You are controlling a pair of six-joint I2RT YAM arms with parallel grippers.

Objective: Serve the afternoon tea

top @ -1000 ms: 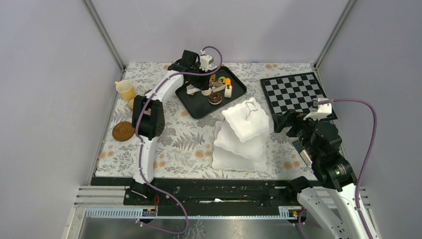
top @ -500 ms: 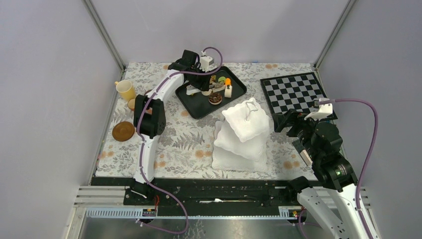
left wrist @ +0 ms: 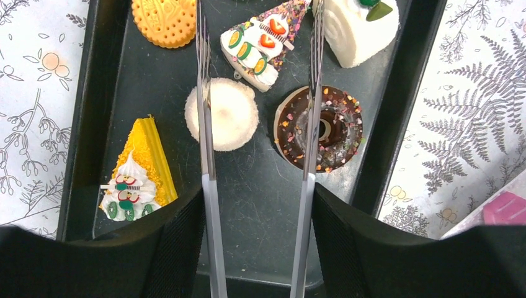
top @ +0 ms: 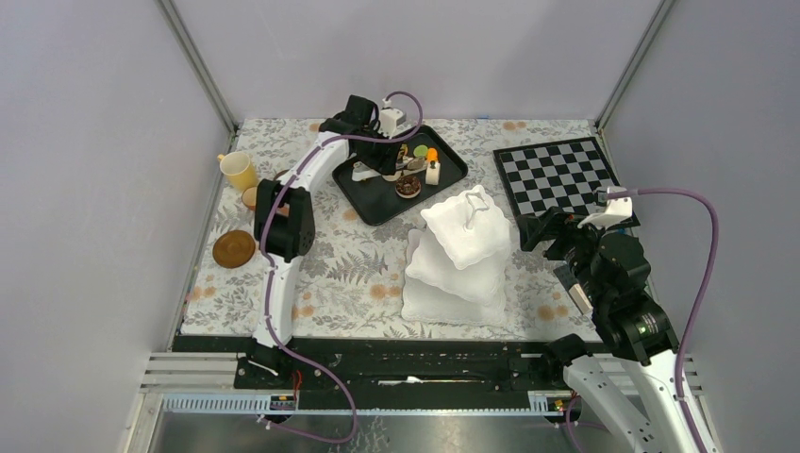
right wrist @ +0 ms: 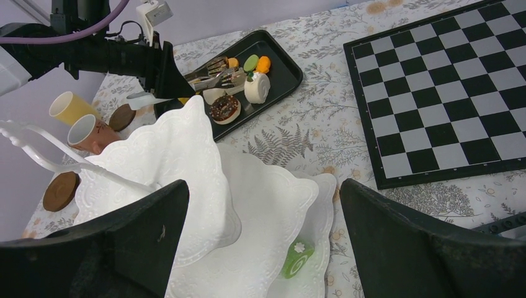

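My left gripper (left wrist: 257, 211) is part open around the silver tongs (left wrist: 205, 124), whose two blades reach out over the black tray (left wrist: 99, 93). One blade lies across a white round cake (left wrist: 226, 115) and the other across a chocolate donut (left wrist: 335, 127); nothing is pinched between them. A fruit-topped wedge (left wrist: 263, 40), an orange biscuit (left wrist: 164, 22), a white roll (left wrist: 360, 31) and a yellow wedge (left wrist: 139, 167) lie around them. The white three-tier stand (top: 464, 247) is mid-table with a green roll (right wrist: 296, 256) on its bottom tier. My right gripper (right wrist: 263, 192) hangs open beside the stand.
A yellow cup (top: 238, 170), a brown cup (top: 250, 196) and a brown saucer (top: 233, 249) sit at the table's left side. A chessboard (top: 557, 175) lies at the back right. Grey walls enclose the table on three sides.
My left gripper has shifted slightly over the tray with the tongs. The right arm and the stand have not moved.
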